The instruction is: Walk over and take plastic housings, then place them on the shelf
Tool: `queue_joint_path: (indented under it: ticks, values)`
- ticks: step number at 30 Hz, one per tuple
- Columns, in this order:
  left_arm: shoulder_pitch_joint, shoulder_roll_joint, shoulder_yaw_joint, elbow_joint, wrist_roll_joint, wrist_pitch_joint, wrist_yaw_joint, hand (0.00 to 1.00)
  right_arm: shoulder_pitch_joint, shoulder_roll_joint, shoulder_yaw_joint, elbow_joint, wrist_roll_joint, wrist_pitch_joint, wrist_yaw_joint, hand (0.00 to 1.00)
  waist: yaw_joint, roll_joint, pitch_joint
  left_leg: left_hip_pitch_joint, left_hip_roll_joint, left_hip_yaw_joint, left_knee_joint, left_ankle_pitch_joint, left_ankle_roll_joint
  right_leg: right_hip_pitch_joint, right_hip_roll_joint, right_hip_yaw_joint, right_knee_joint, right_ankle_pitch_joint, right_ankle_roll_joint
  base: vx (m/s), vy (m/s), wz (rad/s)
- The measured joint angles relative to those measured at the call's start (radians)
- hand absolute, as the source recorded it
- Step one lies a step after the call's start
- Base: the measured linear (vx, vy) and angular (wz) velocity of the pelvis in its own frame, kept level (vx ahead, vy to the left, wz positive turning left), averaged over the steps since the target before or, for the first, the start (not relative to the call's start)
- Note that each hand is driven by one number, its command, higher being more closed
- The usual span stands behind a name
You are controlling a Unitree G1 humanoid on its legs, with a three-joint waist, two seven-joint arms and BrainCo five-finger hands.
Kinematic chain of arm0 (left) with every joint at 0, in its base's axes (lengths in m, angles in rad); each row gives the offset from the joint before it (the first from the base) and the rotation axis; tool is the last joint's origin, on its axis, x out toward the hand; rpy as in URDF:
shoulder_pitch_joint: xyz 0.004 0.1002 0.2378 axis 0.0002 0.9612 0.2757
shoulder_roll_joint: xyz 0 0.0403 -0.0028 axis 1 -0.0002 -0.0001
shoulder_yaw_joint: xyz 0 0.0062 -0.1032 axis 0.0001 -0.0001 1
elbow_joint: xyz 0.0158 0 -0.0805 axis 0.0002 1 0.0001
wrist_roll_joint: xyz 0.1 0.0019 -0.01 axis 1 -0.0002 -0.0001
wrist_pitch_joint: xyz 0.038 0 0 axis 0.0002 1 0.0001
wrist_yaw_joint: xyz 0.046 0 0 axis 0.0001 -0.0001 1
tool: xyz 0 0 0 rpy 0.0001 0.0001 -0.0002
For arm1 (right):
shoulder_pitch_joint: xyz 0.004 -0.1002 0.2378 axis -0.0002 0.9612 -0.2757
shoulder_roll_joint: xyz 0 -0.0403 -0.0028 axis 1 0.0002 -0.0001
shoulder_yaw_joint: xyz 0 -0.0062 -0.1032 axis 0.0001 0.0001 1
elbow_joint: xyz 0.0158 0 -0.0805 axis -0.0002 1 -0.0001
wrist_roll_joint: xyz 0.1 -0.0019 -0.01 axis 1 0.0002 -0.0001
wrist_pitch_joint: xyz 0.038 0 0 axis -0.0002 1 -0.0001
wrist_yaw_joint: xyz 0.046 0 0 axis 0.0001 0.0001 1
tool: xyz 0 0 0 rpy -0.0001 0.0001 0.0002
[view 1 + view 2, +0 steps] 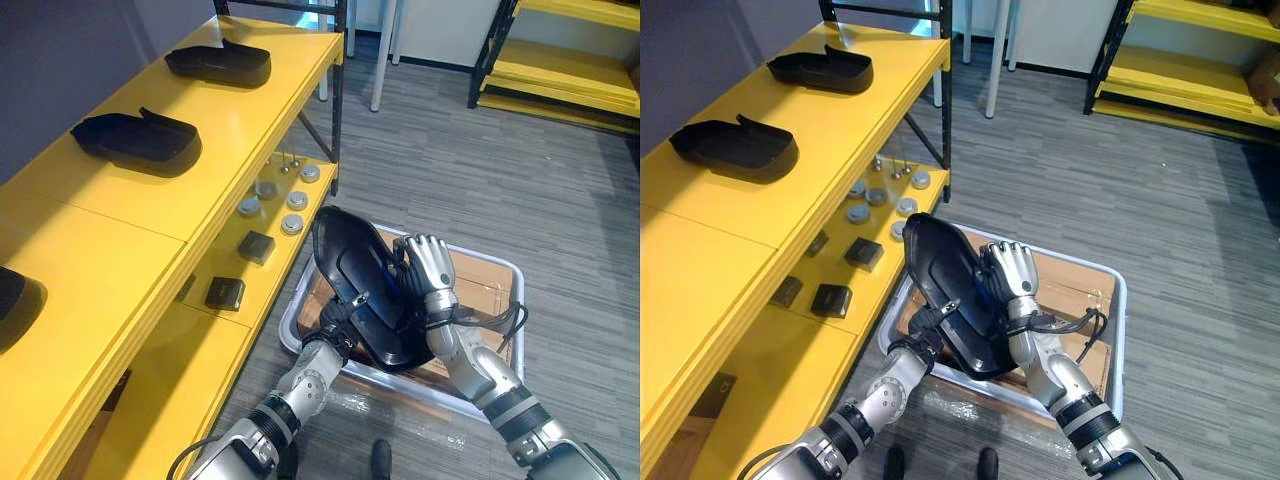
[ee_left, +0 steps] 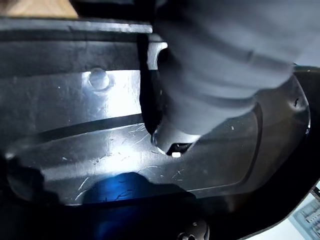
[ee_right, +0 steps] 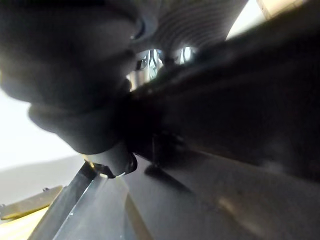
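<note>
I hold a black plastic housing [image 1: 355,275] tilted on edge between both hands, just above a white bin [image 1: 505,268]. My left hand [image 1: 335,322] grips its lower left end; in the left wrist view its thumb [image 2: 200,90] presses on the housing's glossy inner face [image 2: 75,125]. On the housing's right side my right hand [image 1: 428,266] grips the edge, its fingers curled. Two more black housings [image 1: 140,140] [image 1: 220,62] rest on the yellow shelf's top board [image 1: 200,190], and the end of a third [image 1: 15,305] shows at the left edge.
The shelf's lower board [image 1: 190,350] holds grey round caps [image 1: 292,200] and small black blocks [image 1: 256,246] [image 1: 225,293]. Brown cardboard [image 1: 480,280] lines the bin. A black shelf post [image 1: 340,90] stands at the corner. Another yellow rack [image 1: 560,75] stands across the grey floor.
</note>
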Motion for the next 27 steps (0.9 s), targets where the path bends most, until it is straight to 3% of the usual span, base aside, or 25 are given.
queue_joint_path:
  ticks: [1,3,5,9,11,12,13,14,15,16,19,22,23,25,26,27]
  values:
    - [0.064,0.022,0.001,-0.078,0.007,0.001,-0.001,1.00,0.037,0.002,0.006,-0.056,0.002,-0.002,-0.001,0.00,0.001,0.000,-0.001,0.019,0.002,-0.010,-0.010,0.001,-0.002,0.020,0.002,-0.010,0.000,-0.009,-0.005,0.04,0.001,0.33]
    - [0.185,0.045,0.012,-0.178,0.044,0.001,-0.001,1.00,0.128,0.010,0.025,-0.146,0.025,-0.037,-0.002,0.00,0.000,0.000,-0.005,0.076,0.006,-0.052,-0.028,0.002,-0.009,0.091,0.008,-0.058,0.000,-0.037,-0.008,0.08,-0.028,0.59]
    - [0.296,0.048,0.099,-0.273,0.093,-0.002,0.000,1.00,0.215,0.028,0.061,-0.230,0.041,-0.085,-0.004,0.00,0.026,0.000,-0.046,0.085,0.006,-0.118,-0.040,0.001,-0.028,0.132,0.021,-0.129,0.009,-0.070,-0.019,0.07,-0.067,0.98]
    - [0.418,0.057,0.235,-0.479,0.348,-0.044,0.048,1.00,0.258,0.164,0.068,-0.265,0.111,-0.173,-0.034,0.00,0.060,0.002,-0.086,0.070,0.014,-0.263,-0.078,0.021,-0.062,0.190,0.032,-0.320,0.034,-0.140,-0.031,0.04,-0.100,1.43]
    - [0.435,0.047,0.274,-0.528,0.492,-0.051,0.101,1.00,0.258,0.213,0.063,-0.249,0.175,-0.211,-0.041,0.00,0.070,0.009,-0.113,0.027,0.049,-0.144,-0.072,0.018,-0.055,0.205,0.025,-0.426,0.047,-0.161,-0.031,0.05,-0.062,1.58]
    - [0.436,0.037,0.303,-0.559,0.595,-0.051,0.141,1.00,0.252,0.241,0.052,-0.225,0.222,-0.238,-0.047,0.00,0.074,0.015,-0.118,0.007,0.083,0.018,-0.061,0.025,-0.025,0.220,0.012,-0.484,0.055,-0.170,-0.023,0.09,0.008,1.26]
    - [0.439,0.033,0.313,-0.576,0.651,-0.051,0.162,1.00,0.251,0.256,0.049,-0.213,0.241,-0.245,-0.050,0.00,0.075,0.016,-0.119,0.005,0.099,0.107,-0.055,0.029,-0.010,0.231,0.004,-0.508,0.060,-0.177,-0.014,0.14,0.056,1.45]
    - [0.458,0.027,0.338,-0.614,0.782,-0.049,0.208,1.00,0.259,0.288,0.047,-0.198,0.281,-0.265,-0.053,0.00,0.072,0.021,-0.132,0.009,0.120,0.265,-0.048,0.056,0.025,0.253,-0.024,-0.559,0.080,-0.194,0.012,0.14,0.090,0.96]
    - [0.464,0.024,0.342,-0.624,0.830,-0.049,0.222,1.00,0.263,0.295,0.047,-0.194,0.298,-0.272,-0.054,0.00,0.071,0.021,-0.138,0.011,0.118,0.290,-0.049,0.067,0.038,0.258,-0.033,-0.571,0.085,-0.198,0.018,0.19,0.146,1.03]
    - [0.500,0.018,0.361,-0.683,0.967,-0.045,0.259,1.00,0.288,0.324,0.047,-0.189,0.327,-0.284,-0.054,0.00,0.075,0.020,-0.165,0.020,0.097,0.299,-0.063,0.124,0.012,0.270,-0.062,-0.595,0.100,-0.214,0.044,0.22,0.190,0.68]
    - [0.528,0.009,0.436,-0.812,1.215,-0.036,0.313,1.00,0.335,0.398,0.054,-0.189,0.377,-0.326,-0.030,0.00,0.089,-0.003,-0.195,0.049,0.006,0.292,-0.110,0.118,0.034,0.271,-0.159,-0.607,0.160,-0.230,0.069,0.22,0.218,0.41]
    - [0.528,-0.025,0.517,-0.900,1.401,-0.028,0.362,1.00,0.375,0.419,0.002,-0.188,0.452,-0.344,-0.007,0.00,0.087,-0.002,-0.199,0.095,-0.069,0.263,-0.109,0.085,0.080,0.261,-0.299,-0.606,0.381,-0.240,0.074,0.21,0.253,0.40]
    - [0.528,-0.025,0.524,-0.911,1.433,-0.028,0.374,1.00,0.390,0.419,-0.033,-0.188,0.467,-0.345,-0.002,0.00,0.083,-0.003,-0.200,0.110,-0.083,0.250,-0.109,0.077,0.091,0.257,-0.332,-0.603,0.445,-0.237,0.060,0.19,0.313,0.77]
    - [0.535,-0.006,0.580,-0.935,1.540,-0.017,0.401,1.00,0.441,0.421,-0.171,-0.194,0.545,-0.350,0.011,0.00,0.067,-0.002,-0.203,0.148,-0.115,0.193,-0.102,0.045,0.121,0.205,-0.410,-0.514,0.669,-0.160,-0.081,0.14,0.273,0.78]
    - [0.537,0.005,0.598,-0.936,1.574,-0.012,0.415,1.00,0.457,0.422,-0.220,-0.200,0.568,-0.353,0.020,0.00,0.062,-0.002,-0.203,0.150,-0.114,0.172,-0.097,0.029,0.137,0.160,-0.398,-0.425,0.731,-0.173,-0.081,0.11,0.162,0.77]
    - [0.540,0.019,0.629,-0.925,1.609,0.003,0.429,1.00,0.492,0.429,-0.277,-0.232,0.584,-0.353,0.031,0.00,0.050,-0.001,-0.202,0.150,-0.111,0.131,-0.094,0.022,0.146,0.108,-0.337,-0.309,0.788,-0.253,-0.052,0.07,0.063,0.73]
